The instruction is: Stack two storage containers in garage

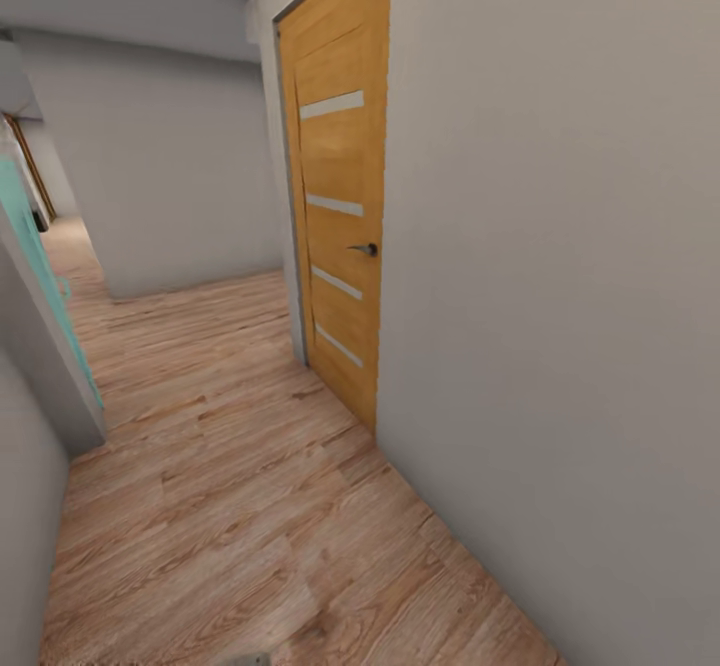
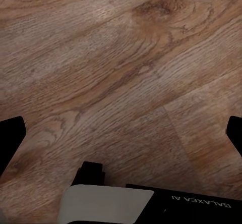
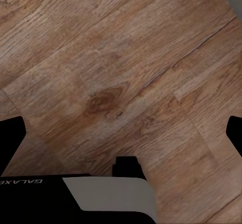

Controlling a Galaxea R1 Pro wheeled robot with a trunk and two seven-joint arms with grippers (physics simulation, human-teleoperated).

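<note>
The two storage containers are out of view, and so are the living room and the garage. I stand in a hallway on a light wood-plank floor (image 1: pixel 230 506). In the left wrist view my left gripper (image 2: pixel 121 135) is open, its black fingertips (image 2: pixel 11 138) wide apart over bare planks with nothing between them. In the right wrist view my right gripper (image 3: pixel 121 135) is open in the same way, its fingertips (image 3: pixel 12 135) at both edges over the wood floor.
A shut orange-wood door (image 1: pixel 340 216) with a dark handle (image 1: pixel 368 248) sits in the white wall (image 1: pixel 560 296) close on my right. A grey wall corner (image 1: pixel 45 366) and a teal panel (image 1: pixel 30 246) stand at the left. The hallway runs ahead and bends left past a white wall (image 1: pixel 170 166).
</note>
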